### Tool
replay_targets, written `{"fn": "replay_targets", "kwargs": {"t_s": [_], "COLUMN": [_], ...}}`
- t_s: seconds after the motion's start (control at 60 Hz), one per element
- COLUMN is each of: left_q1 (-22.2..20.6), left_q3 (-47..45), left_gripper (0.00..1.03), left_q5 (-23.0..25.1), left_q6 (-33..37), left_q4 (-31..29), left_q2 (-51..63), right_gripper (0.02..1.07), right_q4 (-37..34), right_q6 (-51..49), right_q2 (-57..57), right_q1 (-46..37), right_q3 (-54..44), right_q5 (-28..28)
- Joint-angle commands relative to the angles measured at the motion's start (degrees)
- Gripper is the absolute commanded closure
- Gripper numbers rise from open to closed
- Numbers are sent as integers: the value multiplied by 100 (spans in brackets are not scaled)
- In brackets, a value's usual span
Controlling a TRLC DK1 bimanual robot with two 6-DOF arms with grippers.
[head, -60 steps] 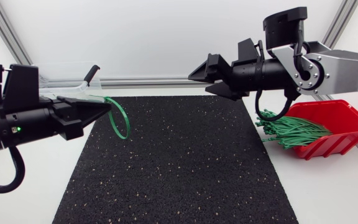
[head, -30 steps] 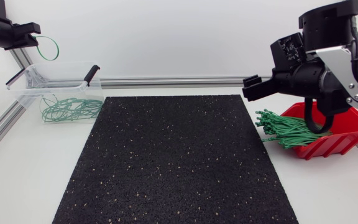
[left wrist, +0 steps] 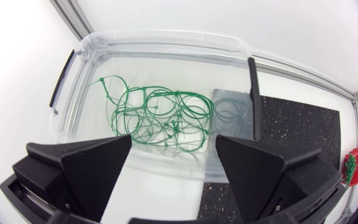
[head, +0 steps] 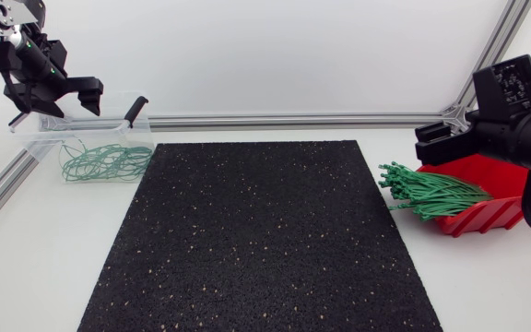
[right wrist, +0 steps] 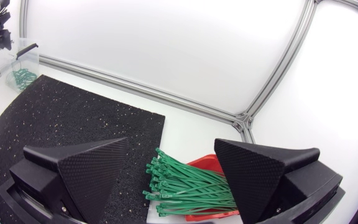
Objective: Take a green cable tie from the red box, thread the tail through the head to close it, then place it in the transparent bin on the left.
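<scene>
Transparent bin [left wrist: 166, 38]: clear, open-topped, just below and ahead of left gripper [left wrist: 173, 146].
Looped ties [left wrist: 160, 118]: green, closed, tangled on the bin floor.
Red box [head: 510, 207]: beneath right gripper [right wrist: 171, 143].
Straight ties [right wrist: 185, 186]: green bundle, ends jutting over the box's edge.

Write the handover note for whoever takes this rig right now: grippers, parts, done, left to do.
Left gripper: open, empty, over the transparent plastic bin.
Right gripper: open, empty, above the red plastic box.
Parts: closed green cable-tie loops lie in the bin; straight green cable ties stick out of the box.
Done: several ties closed and binned; none in hand.
Left: take the next tie, thread it, bin it.
</scene>
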Motion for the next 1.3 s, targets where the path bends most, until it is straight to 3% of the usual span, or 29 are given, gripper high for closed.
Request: {"fn": "replay_targets", "kwargs": {"t_s": [0.0,0.017,0.133,0.2,0.283,0.35,0.45,0.5,0.667,0.833,1.283], "left_q1": [-142,-230,-502,-537,-555,-643,-704,-748,-810,-807,-827], "left_q3": [-1071,-1862,-4165,-4903,-5615,-6643,-7302,-8366,-9447,-9775,-10826], "left_gripper": [3,3,3,3,3,3,3,3,3,3,3], "left_q5": [-14,-14,-14,-5,12,21,21,21,12,83,346], "left_q6": [-24,-24,-60,-95,-121,-130,-139,-112,-121,-129,-156], "left_q4": [512,1065,2182,2454,2876,3614,4080,5003,5908,5811,5258], "left_q2": [-913,-1449,-3171,-3910,-4543,-5395,-5931,-6696,-7953,-8617,-10851], "right_gripper": [7,7,7,7,7,7,7,7,7,7,7], "right_q4": [-3,102,401,436,578,853,1071,1319,1721,2080,2080], "right_q6": [-120,-120,-234,-155,-72,162,348,559,902,1208,1208], "right_q2": [-307,-518,-1520,-2091,-2577,-3066,-3457,-3898,-4615,-5255,-5255], "right_q1": [-276,-382,-1243,-1630,-1607,-1521,-1453,-1375,-1250,-1138,-1138], "right_q3": [-325,-536,-1327,-1687,-2017,-2522,-2925,-3381,-4120,-4781,-4781], "right_q5": [-141,-176,-748,-1161,-1166,-1197,-1222,-1250,-1296,-1337,-1337]}}
